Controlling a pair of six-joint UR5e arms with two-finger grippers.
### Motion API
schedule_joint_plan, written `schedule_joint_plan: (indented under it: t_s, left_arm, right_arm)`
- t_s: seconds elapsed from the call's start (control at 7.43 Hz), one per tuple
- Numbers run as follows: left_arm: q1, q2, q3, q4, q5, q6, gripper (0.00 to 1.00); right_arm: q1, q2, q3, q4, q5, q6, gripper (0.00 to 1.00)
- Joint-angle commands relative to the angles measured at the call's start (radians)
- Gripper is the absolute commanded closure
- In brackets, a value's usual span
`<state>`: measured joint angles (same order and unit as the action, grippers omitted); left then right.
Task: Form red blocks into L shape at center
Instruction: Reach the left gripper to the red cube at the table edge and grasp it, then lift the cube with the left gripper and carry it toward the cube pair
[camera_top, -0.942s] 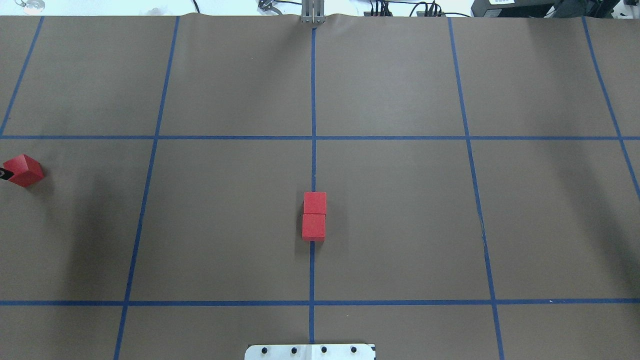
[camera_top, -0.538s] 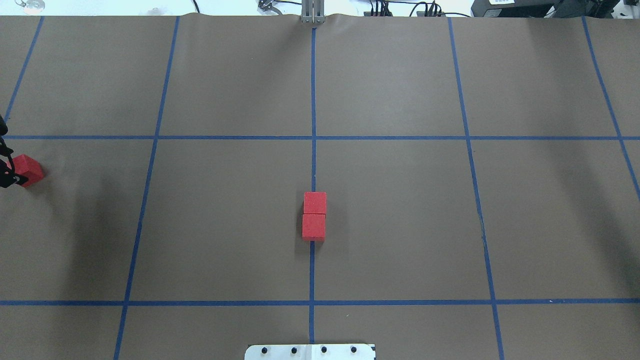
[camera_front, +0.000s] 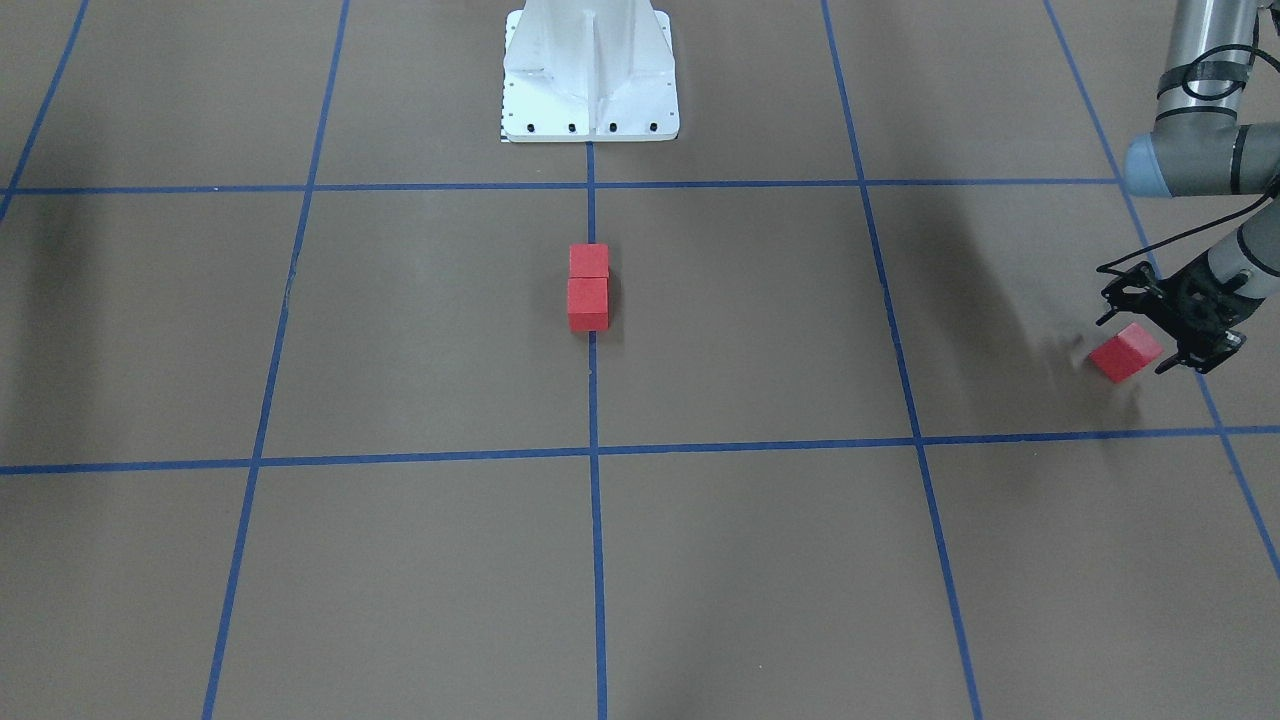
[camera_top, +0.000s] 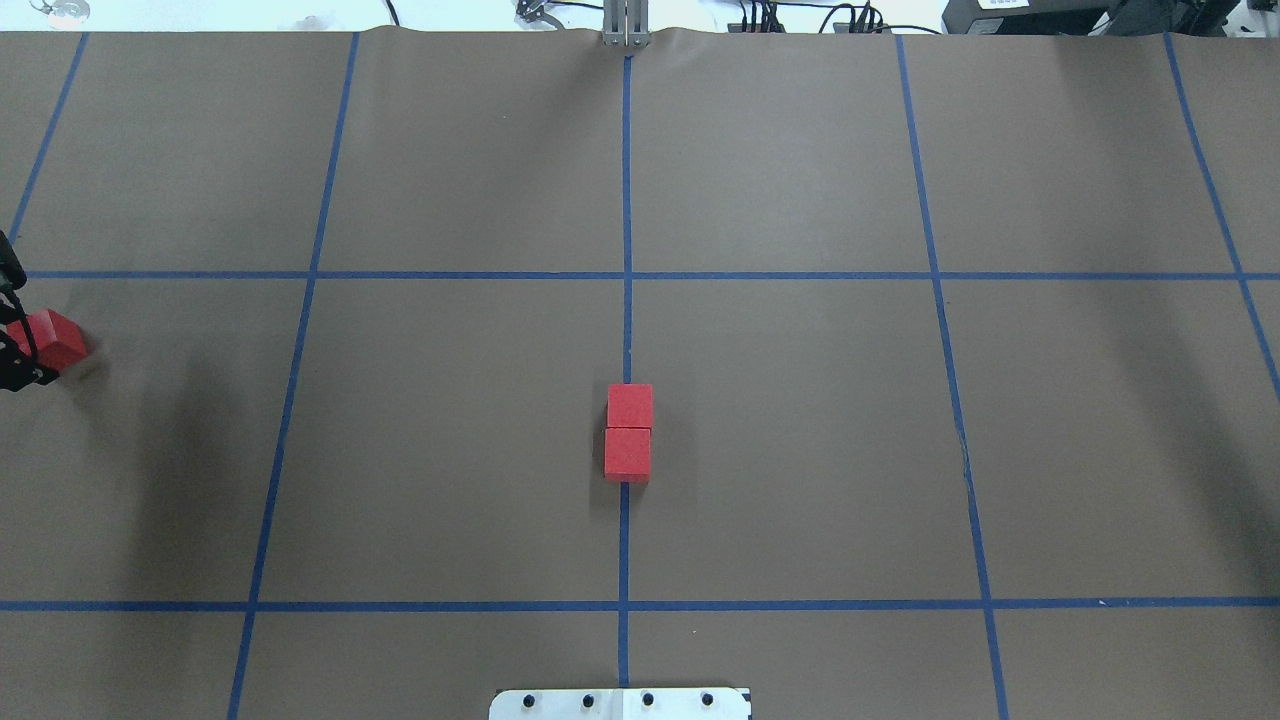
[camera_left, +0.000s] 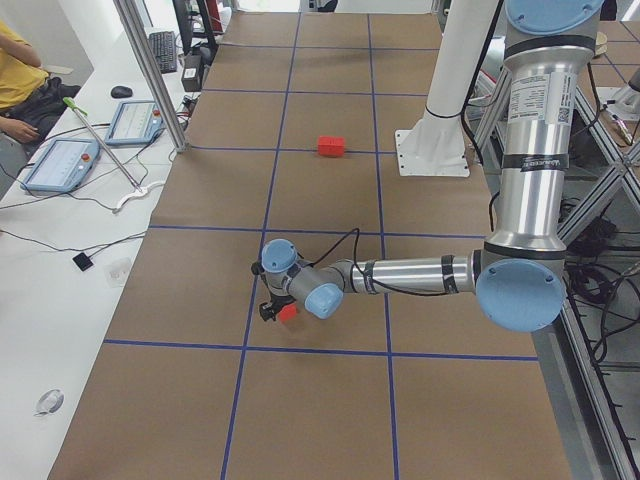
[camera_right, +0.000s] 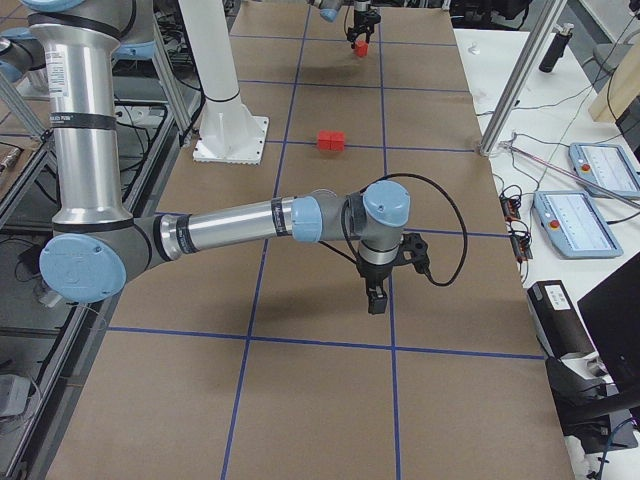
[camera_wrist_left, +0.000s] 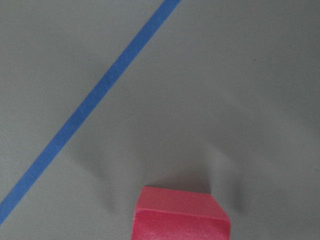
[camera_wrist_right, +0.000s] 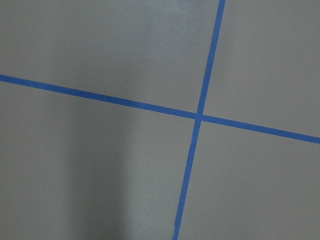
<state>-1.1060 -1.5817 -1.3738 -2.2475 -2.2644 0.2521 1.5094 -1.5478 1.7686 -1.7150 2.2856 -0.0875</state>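
Two red blocks (camera_top: 629, 430) lie touching in a short row on the centre tape line, also in the front-facing view (camera_front: 589, 288). The third red block (camera_top: 58, 338) lies turned at an angle at the table's far left, also in the front-facing view (camera_front: 1125, 352) and at the bottom of the left wrist view (camera_wrist_left: 180, 215). My left gripper (camera_front: 1137, 343) is open, with one finger on each side of this block. My right gripper (camera_right: 378, 298) shows only in the exterior right view, well above bare table. I cannot tell whether it is open or shut.
The brown table cover carries a grid of blue tape lines (camera_top: 626, 275). The white robot base plate (camera_top: 620, 703) is at the near edge. Tablets (camera_left: 60, 165) and a metal post (camera_left: 150, 70) stand past the far table edge, by a seated person.
My left gripper has come down a little and now stands around the third block. The two centre blocks have not moved.
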Motion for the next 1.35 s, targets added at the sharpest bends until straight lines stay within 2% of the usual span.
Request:
schedule_joint_plan:
  t_s: [0.0, 0.13, 0.27, 0.4, 0.54, 0.81, 1.08, 1.21]
  left_arm:
    - [0.011, 0.012, 0.002, 0.000, 0.002, 0.001, 0.30]
    - [0.011, 0.012, 0.002, 0.000, 0.002, 0.001, 0.57]
    - [0.011, 0.011, -0.001, 0.003, 0.002, 0.003, 0.77]
    - [0.011, -0.004, -0.007, 0.015, -0.006, -0.002, 0.83]
    - [0.012, -0.047, -0.014, 0.064, -0.012, -0.005, 0.83]
    - [0.012, -0.198, -0.094, 0.262, -0.012, -0.005, 0.83]
    - [0.017, -0.363, -0.111, 0.301, -0.001, -0.002, 1.00]
    - [0.038, -0.442, -0.119, 0.301, 0.000, -0.002, 0.95]
  right_arm:
    - [0.000, 0.000, 0.000, 0.000, 0.000, -0.001, 0.00]
    - [0.000, 0.000, 0.002, 0.000, 0.000, 0.000, 0.00]
    - [0.000, 0.000, 0.002, 0.000, 0.000, 0.000, 0.00]
    - [0.000, 0.000, 0.002, 0.000, 0.000, 0.000, 0.00]
    - [0.000, 0.000, 0.000, 0.000, 0.000, 0.000, 0.00]
    - [0.000, 0.000, 0.000, 0.000, 0.000, 0.000, 0.00]
    - [0.000, 0.000, -0.001, -0.002, 0.000, 0.000, 0.00]
    - [0.000, 0.000, -0.001, -0.002, 0.000, 0.000, 0.00]
